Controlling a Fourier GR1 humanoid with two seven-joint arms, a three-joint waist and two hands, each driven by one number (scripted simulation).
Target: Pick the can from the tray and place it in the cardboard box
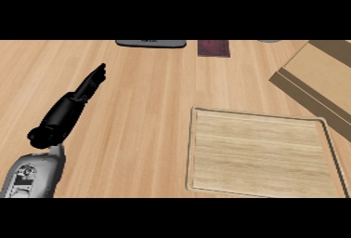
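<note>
A light wooden tray [193,153] with a raised rim lies at the lower right of the counter, and nothing stands on its surface. No can shows anywhere in the head view. The brown cardboard box [322,76] sits at the right edge, partly cut off by the frame. My left hand [68,111] rests at the left with its fingers straight and pointing away, holding nothing, well apart from the tray. My right hand does not show.
A flat grey object [151,43] lies at the far edge of the counter. Beside it to the right is a dark red rectangular object [213,48]. A small grey shape [269,41] peeks in at the top right.
</note>
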